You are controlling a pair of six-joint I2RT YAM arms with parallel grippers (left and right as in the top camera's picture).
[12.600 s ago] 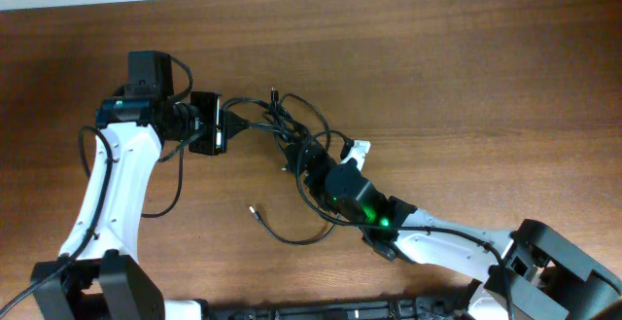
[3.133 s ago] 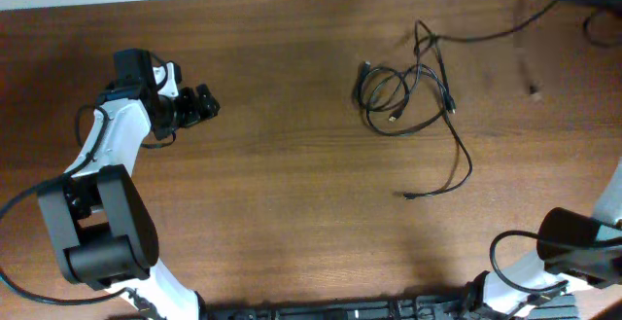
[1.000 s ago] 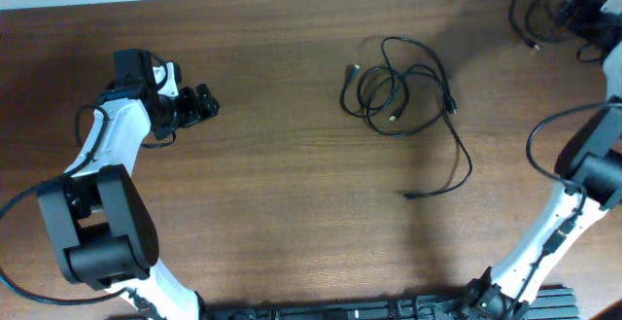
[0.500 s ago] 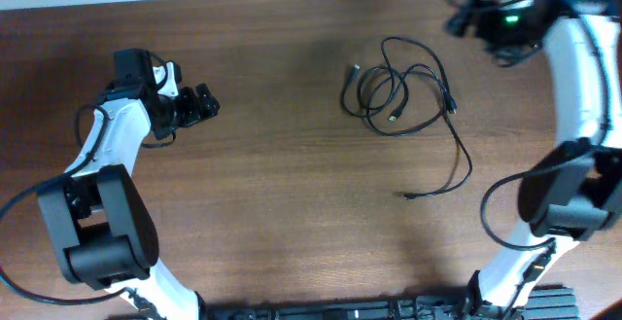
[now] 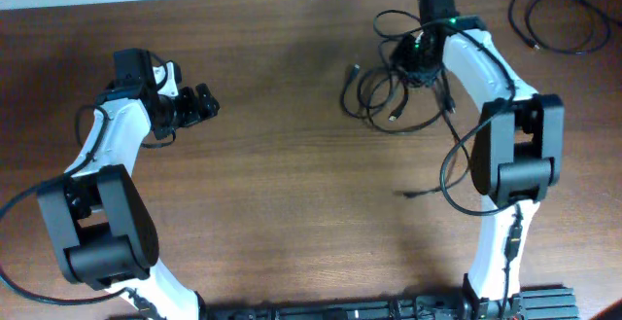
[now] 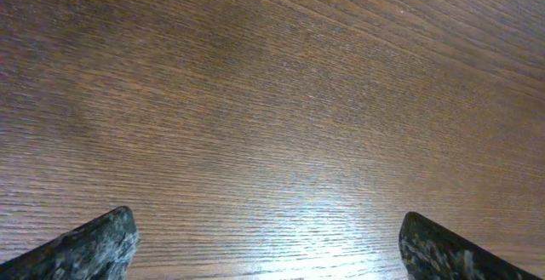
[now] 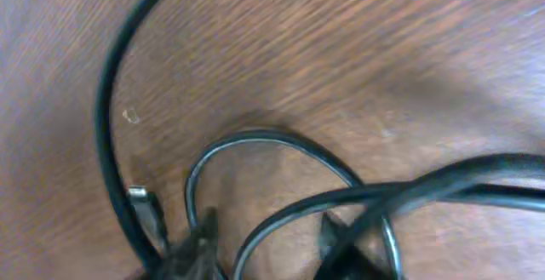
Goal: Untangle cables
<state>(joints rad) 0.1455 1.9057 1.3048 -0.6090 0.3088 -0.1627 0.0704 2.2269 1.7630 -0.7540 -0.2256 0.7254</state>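
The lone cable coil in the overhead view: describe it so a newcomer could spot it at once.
On the brown wooden table, go to the far right corner, past the right arm. A thin black cable coil lies there in loose loops. Unlike the tangled bundle under the right gripper, it lies alone, untouched.

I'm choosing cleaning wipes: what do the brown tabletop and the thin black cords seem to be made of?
The brown tabletop looks like wood or wood-grain laminate, semi-gloss: fine grain lines and a soft light reflection show. The thin black cords look plastic- or rubber-jacketed, smooth and slightly shiny; one plug end has a silvery, probably metal tip.
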